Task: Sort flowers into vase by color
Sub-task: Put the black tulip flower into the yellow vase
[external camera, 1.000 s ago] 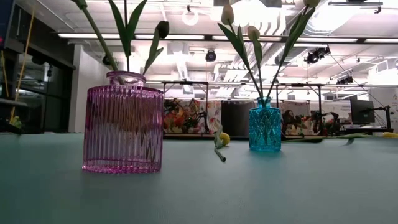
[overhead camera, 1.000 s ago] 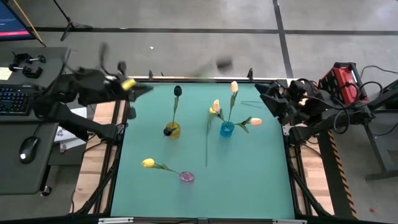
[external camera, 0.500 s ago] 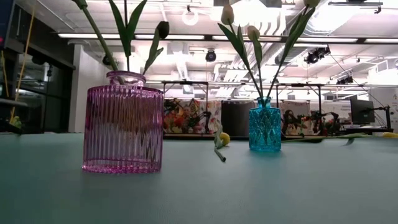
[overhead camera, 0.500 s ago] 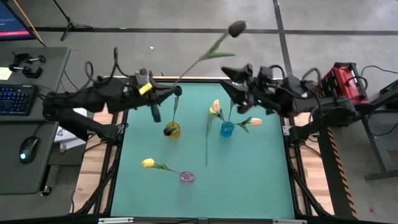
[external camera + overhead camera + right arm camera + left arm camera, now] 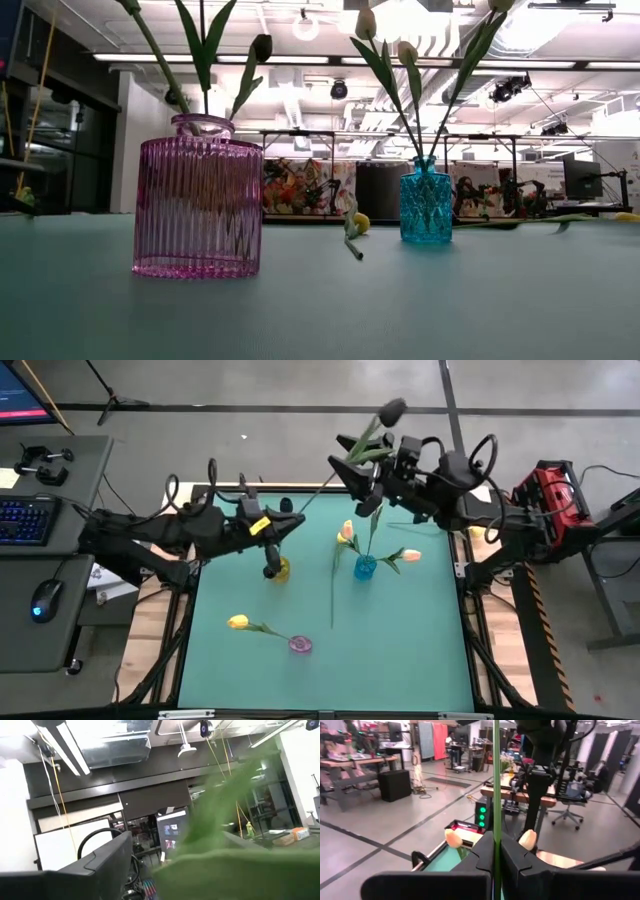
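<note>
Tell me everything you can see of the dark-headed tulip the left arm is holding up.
The dark-headed artificial tulip has a long thin green stem with green leaves near its small black bud. It is lifted off the table, slanting from the left gripper, shut on the stem's lower end, up past the table's far edge. The open right gripper sits at the leaves, and whether it touches them is unclear. The left wrist view shows the stem pinched between the fingers.

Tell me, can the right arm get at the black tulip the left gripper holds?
Probably yes. The left gripper is shut on the stem low down, and the black tulip slants up past the open right gripper, whose fingers are at its leaves with nothing between.
</note>
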You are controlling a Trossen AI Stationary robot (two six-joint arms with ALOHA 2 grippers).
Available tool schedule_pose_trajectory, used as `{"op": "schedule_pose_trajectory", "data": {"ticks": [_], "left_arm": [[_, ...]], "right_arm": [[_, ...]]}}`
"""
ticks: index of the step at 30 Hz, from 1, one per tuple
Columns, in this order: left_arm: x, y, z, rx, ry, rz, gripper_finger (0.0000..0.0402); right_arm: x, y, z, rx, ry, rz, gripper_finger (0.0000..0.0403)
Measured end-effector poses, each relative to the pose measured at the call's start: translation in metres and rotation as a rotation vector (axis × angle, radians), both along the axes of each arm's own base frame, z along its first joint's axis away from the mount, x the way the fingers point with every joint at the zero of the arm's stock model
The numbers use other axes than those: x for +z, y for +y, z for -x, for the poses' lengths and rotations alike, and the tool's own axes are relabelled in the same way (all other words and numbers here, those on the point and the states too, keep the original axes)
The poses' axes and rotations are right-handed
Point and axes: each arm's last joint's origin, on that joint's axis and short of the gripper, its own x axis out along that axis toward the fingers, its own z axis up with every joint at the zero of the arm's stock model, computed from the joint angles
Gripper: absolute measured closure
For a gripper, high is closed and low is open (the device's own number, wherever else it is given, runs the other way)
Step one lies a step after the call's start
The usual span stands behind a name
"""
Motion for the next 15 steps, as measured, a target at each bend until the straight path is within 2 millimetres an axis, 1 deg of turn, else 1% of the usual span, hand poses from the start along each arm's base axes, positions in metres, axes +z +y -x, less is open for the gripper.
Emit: {"op": "schedule_pose_trajectory", "data": {"ticks": [5,7,9,11,13,15], "left_arm": [[0.0054,-0.0035,0.0083,0.035,-0.016,-0.02,0.0401],[0.0065,-0.003,0.0101,0.04,-0.021,-0.02,0.0401],[0.0067,-0.0028,0.0103,0.044,-0.021,-0.02,0.0401],[0.0067,-0.0026,0.0104,0.05,-0.021,-0.02,0.0401],[0.0067,-0.0024,0.0104,0.052,-0.021,-0.021,0.0401],[0.0066,-0.0022,0.0104,0.053,-0.018,-0.027,0.04]], "right_arm": [[0.0033,0.0,0.0031,0.002,-0.011,-0.005,0.0128],[0.0041,0.0001,0.0041,0.0,-0.016,-0.008,0.014],[0.0041,-0.0007,0.0045,-0.025,-0.018,-0.022,0.0165],[0.004,-0.001,0.0046,-0.038,-0.017,-0.03,0.021],[0.0039,-0.0012,0.0046,-0.037,-0.019,-0.034,0.0279],[0.0041,-0.0012,0.0047,-0.04,-0.018,-0.028,0.0361]]}}
